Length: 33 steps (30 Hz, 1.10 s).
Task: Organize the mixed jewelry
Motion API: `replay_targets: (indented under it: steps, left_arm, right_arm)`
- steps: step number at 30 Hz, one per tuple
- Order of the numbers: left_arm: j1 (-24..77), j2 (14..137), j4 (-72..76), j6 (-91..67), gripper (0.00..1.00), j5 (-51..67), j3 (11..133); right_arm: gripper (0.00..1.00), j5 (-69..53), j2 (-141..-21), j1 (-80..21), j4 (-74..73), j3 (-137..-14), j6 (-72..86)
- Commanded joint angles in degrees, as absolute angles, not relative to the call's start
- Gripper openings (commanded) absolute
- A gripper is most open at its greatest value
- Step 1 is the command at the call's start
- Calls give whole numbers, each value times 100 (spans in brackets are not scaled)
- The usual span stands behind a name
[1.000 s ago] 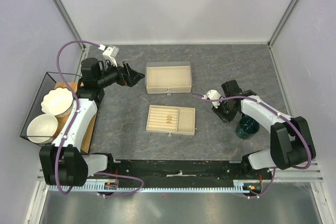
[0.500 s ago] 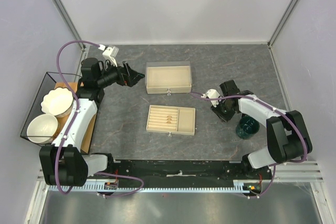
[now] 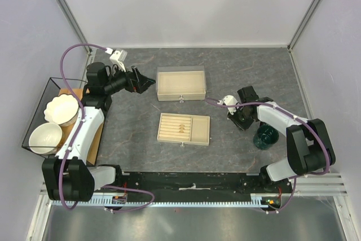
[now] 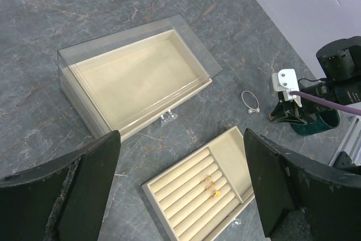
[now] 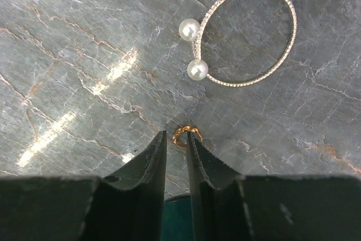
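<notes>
A small gold ring (image 5: 186, 136) lies on the grey stone table, right at the tips of my right gripper (image 5: 176, 135). Its jaws stand a narrow gap apart, with the ring's left rim in that gap and the right fingertip over its middle. Just beyond lies a thin silver bracelet (image 5: 248, 35) with two pearls, also seen in the left wrist view (image 4: 250, 101). Three gold rings (image 4: 210, 183) sit in the slots of the beige tray (image 3: 197, 135). My left gripper (image 3: 145, 82) hovers wide open and empty, high at the table's left.
A beige box with a clear lid (image 3: 181, 84) stands behind the tray. A dark green glass vessel (image 3: 265, 138) sits close by my right wrist. A wire basket (image 3: 34, 118) holding two bowls is at the left edge.
My right gripper has lowered slightly toward the table and its jaws have narrowed a little. The left arm has not moved.
</notes>
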State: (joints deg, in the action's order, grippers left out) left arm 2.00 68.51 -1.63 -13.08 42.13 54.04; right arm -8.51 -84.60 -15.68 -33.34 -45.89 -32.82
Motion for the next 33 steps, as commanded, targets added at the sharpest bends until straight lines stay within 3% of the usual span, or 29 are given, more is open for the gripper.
replay_targets:
  steps: [1, 22, 26, 33]
  left_arm:
    - [220, 6680, -26, -1116, 97, 4219, 5449]
    - [220, 6592, -26, -1072, 97, 4184, 5423]
    - [220, 6583, -26, -1090, 97, 4157, 5414]
    - [220, 6618, 158, -1142, 97, 4350, 5353]
  right_arm:
    - [28, -835, -8455, -1521, -3234, -4509, -3340]
    - [28, -984, -8973, -1485, -3182, -4614, -3401]
    - [24, -993, -8947, -1485, -3164, -4641, -3375]
    - [5, -1010, -8842, -1485, -3278, -4798, -3349]
